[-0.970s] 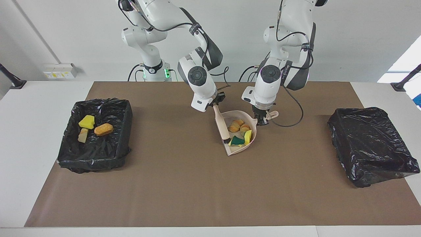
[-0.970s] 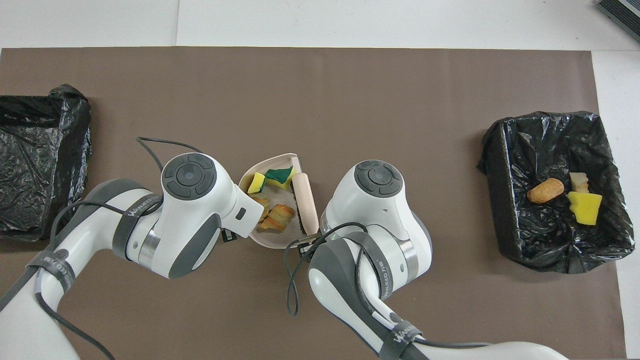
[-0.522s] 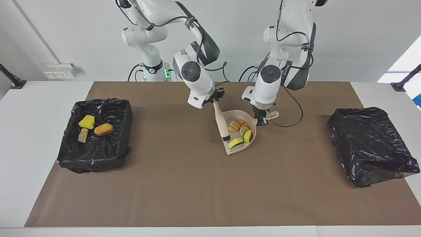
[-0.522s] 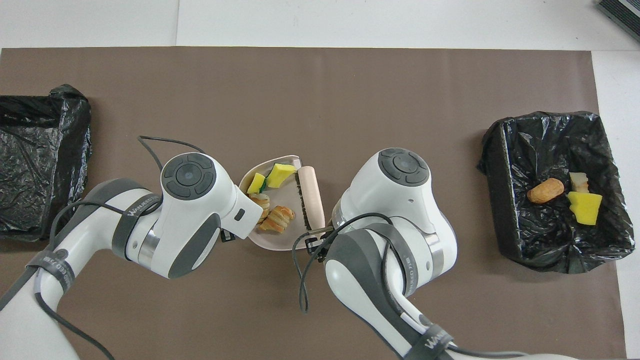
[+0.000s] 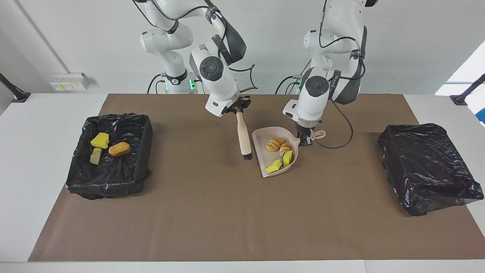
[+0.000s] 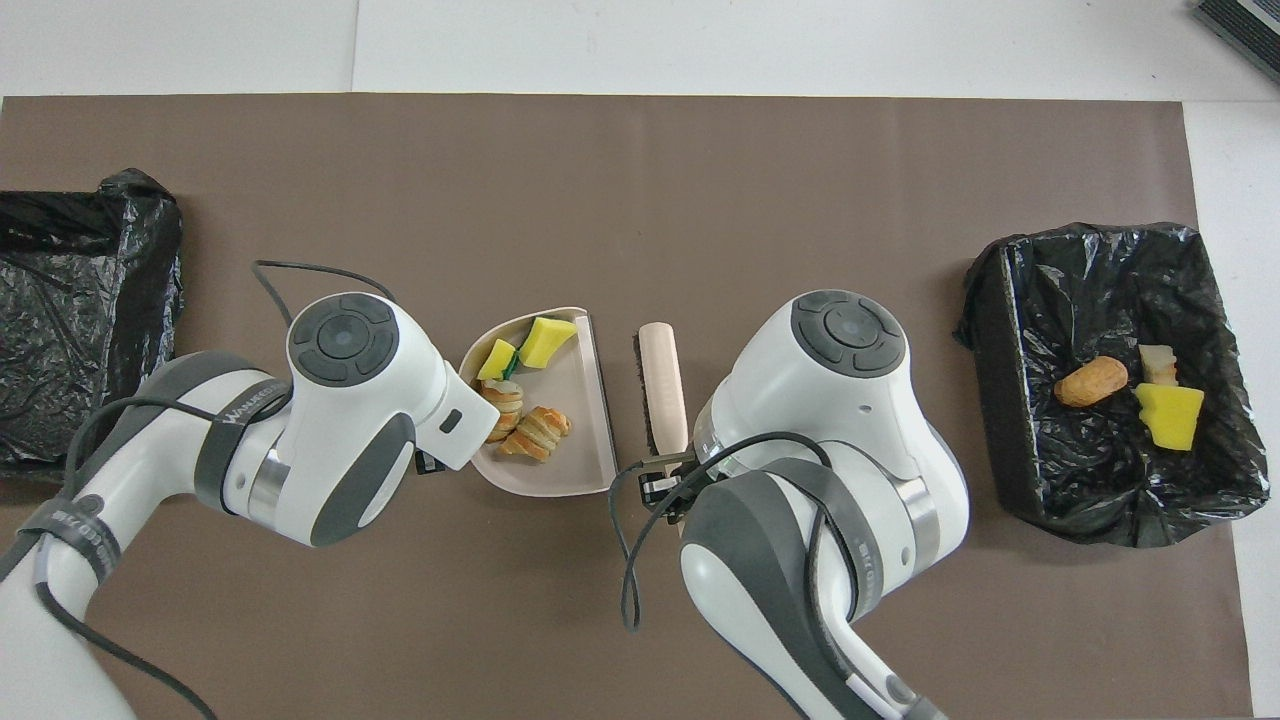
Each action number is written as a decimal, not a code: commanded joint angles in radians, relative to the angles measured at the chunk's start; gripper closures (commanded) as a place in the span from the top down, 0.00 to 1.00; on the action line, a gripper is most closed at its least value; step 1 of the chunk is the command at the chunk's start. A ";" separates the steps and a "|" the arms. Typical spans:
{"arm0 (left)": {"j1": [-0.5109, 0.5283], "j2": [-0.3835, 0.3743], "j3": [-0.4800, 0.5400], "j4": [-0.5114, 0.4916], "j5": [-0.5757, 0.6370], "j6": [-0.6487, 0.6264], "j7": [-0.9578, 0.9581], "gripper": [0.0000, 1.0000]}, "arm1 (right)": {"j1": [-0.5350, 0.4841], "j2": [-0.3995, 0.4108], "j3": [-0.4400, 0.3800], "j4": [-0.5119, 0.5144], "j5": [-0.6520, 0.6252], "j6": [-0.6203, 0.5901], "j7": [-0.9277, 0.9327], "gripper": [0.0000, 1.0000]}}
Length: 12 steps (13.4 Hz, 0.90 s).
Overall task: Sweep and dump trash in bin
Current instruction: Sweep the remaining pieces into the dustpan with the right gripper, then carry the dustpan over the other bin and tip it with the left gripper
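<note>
Beige dustpan [image 5: 273, 151] holding trash [image 5: 280, 153], handle clamped by left gripper [image 5: 304, 141]; brush [image 5: 243, 137] beside it, clamped by right gripper [image 5: 235, 110]; black-lined bins [image 5: 110, 155] at both table ends.

Dustpan [image 5: 265, 167] holds trash [image 5: 279, 151]; brush [image 5: 243, 137] hangs beside it.

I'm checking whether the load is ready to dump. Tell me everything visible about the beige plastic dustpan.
The beige plastic dustpan is a shallow scoop with a rounded back wall, a straight open lip and a short looped handle. The left gripper is shut on that handle. In it lie four scraps: two tan bread-like lumps and two yellow sponge pieces, one with green. The pan is mid-mat, between the two black-lined bins, beside the brush.
</note>
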 commanded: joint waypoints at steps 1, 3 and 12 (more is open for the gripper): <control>0.000 -0.101 0.093 -0.020 -0.035 -0.023 0.129 0.00 | 0.045 -0.047 0.012 -0.021 -0.094 -0.007 0.163 0.00; 0.002 -0.150 0.198 -0.009 -0.035 -0.054 0.258 0.00 | 0.087 -0.078 0.015 -0.058 -0.094 0.005 0.218 0.00; 0.006 -0.011 0.808 0.395 -0.106 -0.255 0.796 0.00 | 0.423 0.071 0.015 -0.080 -0.102 0.191 0.519 0.00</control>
